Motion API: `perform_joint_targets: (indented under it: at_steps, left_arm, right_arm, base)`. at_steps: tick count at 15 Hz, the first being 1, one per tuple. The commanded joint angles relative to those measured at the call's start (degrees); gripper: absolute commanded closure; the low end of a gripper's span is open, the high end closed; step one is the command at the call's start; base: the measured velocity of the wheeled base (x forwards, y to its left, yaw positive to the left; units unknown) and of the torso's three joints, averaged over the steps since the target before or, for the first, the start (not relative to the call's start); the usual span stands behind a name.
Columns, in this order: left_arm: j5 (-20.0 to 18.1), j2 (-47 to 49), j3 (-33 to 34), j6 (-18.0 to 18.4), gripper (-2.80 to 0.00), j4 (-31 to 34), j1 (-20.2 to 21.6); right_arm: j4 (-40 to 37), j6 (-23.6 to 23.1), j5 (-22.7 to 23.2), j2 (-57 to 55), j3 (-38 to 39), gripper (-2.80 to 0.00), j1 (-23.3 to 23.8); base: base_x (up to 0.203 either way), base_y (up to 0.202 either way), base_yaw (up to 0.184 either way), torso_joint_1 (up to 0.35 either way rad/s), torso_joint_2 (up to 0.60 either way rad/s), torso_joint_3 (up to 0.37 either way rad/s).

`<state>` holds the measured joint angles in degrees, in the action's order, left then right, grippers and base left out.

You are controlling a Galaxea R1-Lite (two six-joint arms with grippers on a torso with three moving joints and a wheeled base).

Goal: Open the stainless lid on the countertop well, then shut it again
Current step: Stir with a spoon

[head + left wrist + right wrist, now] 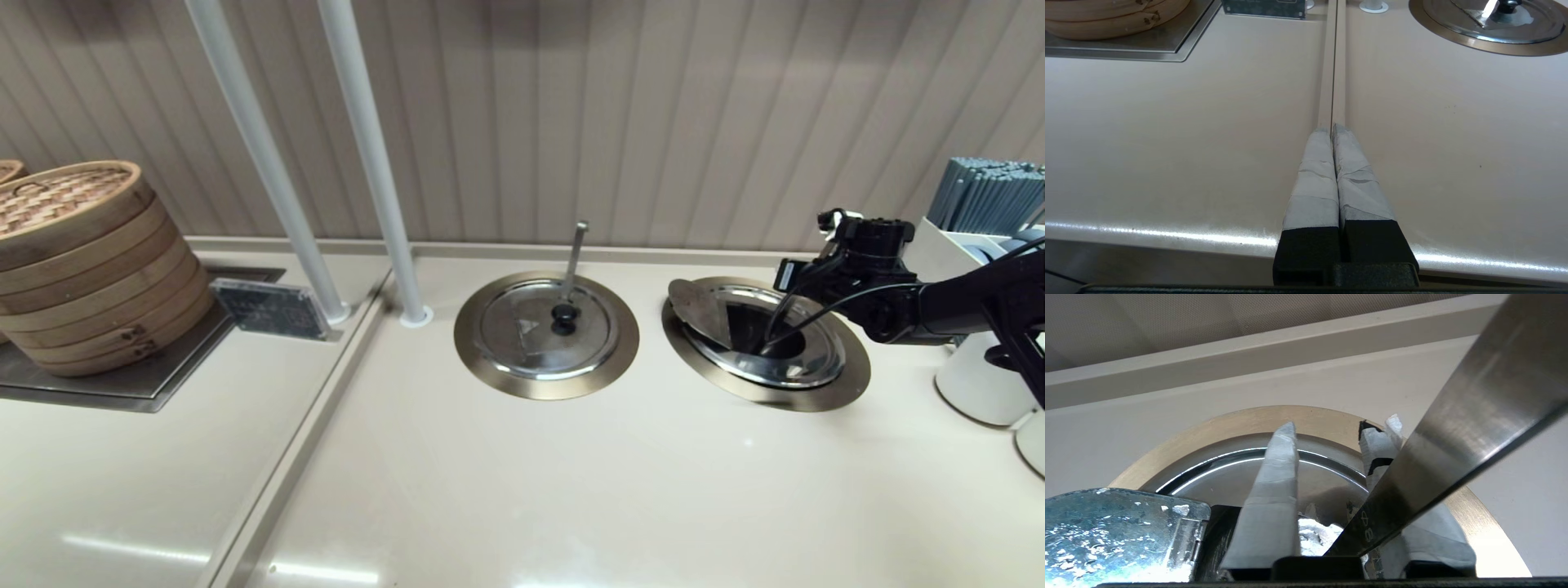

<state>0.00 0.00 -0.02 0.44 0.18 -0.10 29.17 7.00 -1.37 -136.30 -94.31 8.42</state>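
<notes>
The countertop well (pixel 853 382) is the right-hand brass-toned ring. The stainless lid (pixel 812 363) lies inside it, with its hinged flap (pixel 698 305) turned up over the ring's left edge. The knob is hidden under my right wrist (pixel 865 245). In the right wrist view my right gripper (pixel 1331 435) hangs open low over the lid (pixel 1323 477), with nothing showing between its taped fingers. The long ladle handle (pixel 1453 428) slants across one finger. The flap (pixel 1122 531) is close by, its spotted side showing. My left gripper (pixel 1332 127) is shut and parked over the counter's front edge.
The twin lid (pixel 543 327) with its black knob and near-vertical ladle handle (pixel 575 253) sits shut in the left ring. Two white poles (pixel 367 163) rise to the left of it. A bamboo steamer stack (pixel 82 261) stands far left. White containers (pixel 980 384) and a chopstick holder (pixel 992 196) crowd the right.
</notes>
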Motion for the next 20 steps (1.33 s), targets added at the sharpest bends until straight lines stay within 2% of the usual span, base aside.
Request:
perform_joint_targets:
  at_steps: [1, 6, 9, 11, 13, 15, 20]
  left_arm:
    - [0.00, 0.00, 0.00, 0.00, 0.00, 0.01, 0.01]
    - [0.00, 0.00, -0.06, 0.00, 0.00, -0.01, 0.01]
    - [0.00, 0.00, -0.06, 0.00, 0.00, -0.01, 0.01]
    - [0.00, 0.00, -0.05, 0.00, 0.00, 0.02, 0.01]
    - [0.00, 0.00, -0.02, 0.00, 0.00, 0.05, 0.01]
    - [0.00, 0.00, 0.02, 0.00, 0.00, 0.00, 0.01]
    - [0.00, 0.00, -0.03, 0.00, 0.00, 0.02, 0.01]
  right_arm:
    - [1.97, 0.12, -0.04, 1.27, 0.76, -2.80, -0.26]
    - [2.24, 0.01, -0.48, 1.28, 1.25, -2.80, -0.48]
    - [1.58, -4.38, -0.64, 4.80, 6.62, -2.80, -1.07]
    - [0.38, -5.50, -0.75, 7.83, 9.82, -2.80, -2.48]
    - [-4.94, -6.93, -4.11, 10.45, 11.72, -2.80, -4.63]
    - [-5.79, -7.53, -6.63, 11.21, 12.40, -2.80, -5.58]
    - [-5.75, -8.44, -6.54, 11.62, 12.69, -2.80, -5.54]
  base:
    - [0.000, 0.000, 0.000, 0.000, 0.00, 0.000]
    - [0.000, 0.000, 0.000, 0.000, 0.00, 0.000]
    - [0.000, 0.000, 0.000, 0.000, 0.00, 0.000]
    - [0.000, 0.000, 0.000, 0.000, 0.00, 0.000]
    - [0.000, 0.000, 0.000, 0.000, 0.00, 0.000]
    - [0.000, 0.000, 0.000, 0.000, 0.00, 0.000]
    - [0.000, 0.000, 0.000, 0.000, 0.00, 0.000]
